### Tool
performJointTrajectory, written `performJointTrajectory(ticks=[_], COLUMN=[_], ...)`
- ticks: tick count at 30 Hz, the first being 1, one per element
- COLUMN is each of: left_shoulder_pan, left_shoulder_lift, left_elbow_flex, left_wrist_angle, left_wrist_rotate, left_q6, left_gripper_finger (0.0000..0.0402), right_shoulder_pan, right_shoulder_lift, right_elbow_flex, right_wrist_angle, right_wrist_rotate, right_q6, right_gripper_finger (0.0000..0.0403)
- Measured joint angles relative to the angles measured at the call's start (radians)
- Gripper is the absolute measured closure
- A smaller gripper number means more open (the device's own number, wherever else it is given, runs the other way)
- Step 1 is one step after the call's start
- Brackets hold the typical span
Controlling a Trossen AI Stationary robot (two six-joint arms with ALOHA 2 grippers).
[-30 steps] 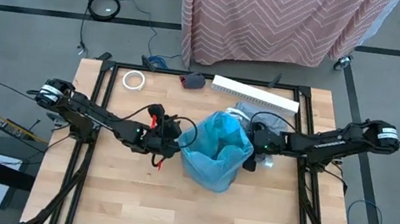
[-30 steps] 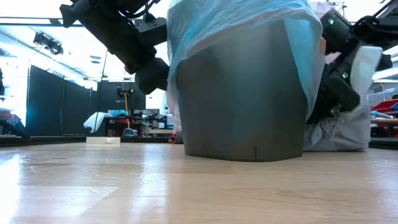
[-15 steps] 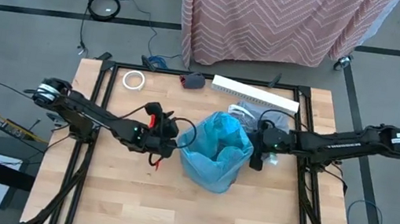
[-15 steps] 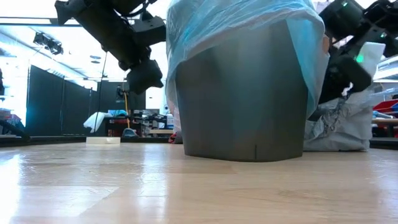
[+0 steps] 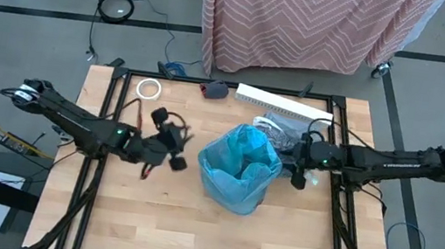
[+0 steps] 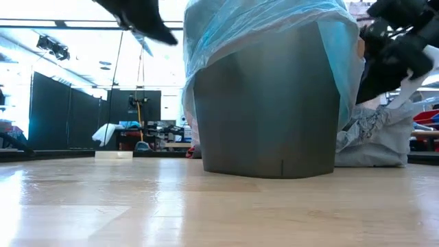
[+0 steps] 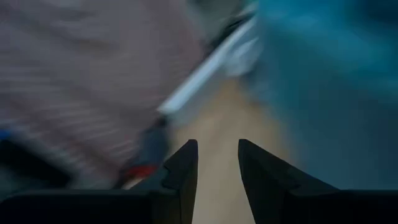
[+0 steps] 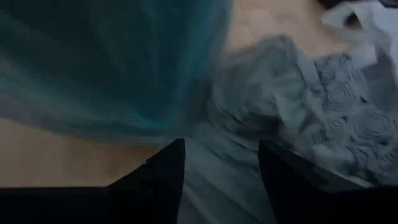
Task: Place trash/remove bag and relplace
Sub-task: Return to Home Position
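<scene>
A grey bin [image 6: 264,103] stands mid-table, lined with a bright blue bag [image 5: 239,164] whose rim folds down over the bin's wall [image 6: 206,41]. The grey translucent bag [image 5: 285,131] lies crumpled on the table behind and right of the bin [image 6: 374,140], resting on its underside. No trash shows. My left gripper [image 5: 175,148] hovers left of the bin, open, nothing between its fingers [image 7: 217,146]. My right gripper [image 5: 300,167] hovers right of the bin, open [image 8: 221,144], above the near edge of the grey bag [image 8: 311,118].
A long white box [image 5: 283,105] lies along the far edge. A white tape roll [image 5: 149,89] sits at the far left, and a small dark object [image 5: 216,90] beside the box. Bare wood [image 5: 190,226] spreads across the near half of the table.
My left gripper has risen and drawn back from the bin's left side toward the table's left edge. My right gripper has lifted and pulled back from the bin's right side toward the right edge. The bin and both bags stay put.
</scene>
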Motion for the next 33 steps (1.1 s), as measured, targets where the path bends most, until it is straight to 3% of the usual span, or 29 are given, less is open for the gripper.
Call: performJointTrajectory(ticks=[3,10,15,19,22,29,33], left_shoulder_pan=[-0.061,-0.192,-0.261,-0.301,-0.319,-0.340,-0.342], left_shoulder_lift=[-0.062,-0.311,-0.547,-0.751,-0.884,-1.103,-1.184], left_elbow_flex=[0.000,-0.015,-0.204,-0.412,-0.539,-0.729,-0.803], left_wrist_angle=[0.045,0.029,0.151,0.296,0.397,0.431,0.431], left_wrist_rotate=[0.104,0.135,0.220,0.275,0.332,0.378,0.379], left_q6=[0.023,0.100,0.155,0.181,0.198,0.208,0.203], left_gripper_finger=[0.0279,0.0311,0.0347,0.0377,0.0392,0.0395,0.0395], right_shoulder_pan=[0.000,0.006,0.062,0.100,0.128,0.216,0.266], right_shoulder_lift=[-0.075,-0.296,-0.461,-0.544,-0.568,-0.573,-0.566], right_elbow_flex=[0.021,0.164,0.130,0.058,-0.029,-0.327,-0.349], right_wrist_angle=[-0.031,-0.176,0.025,0.101,0.161,0.555,0.565], right_wrist_rotate=[-0.096,-0.386,-0.395,-0.385,-0.366,-0.328,-0.266], right_q6=[0.056,0.137,-0.006,0.000,0.045,0.052,0.064], right_gripper_finger=[0.0213,0.0217,0.0216,0.0216,0.0216,0.0217,0.0217])
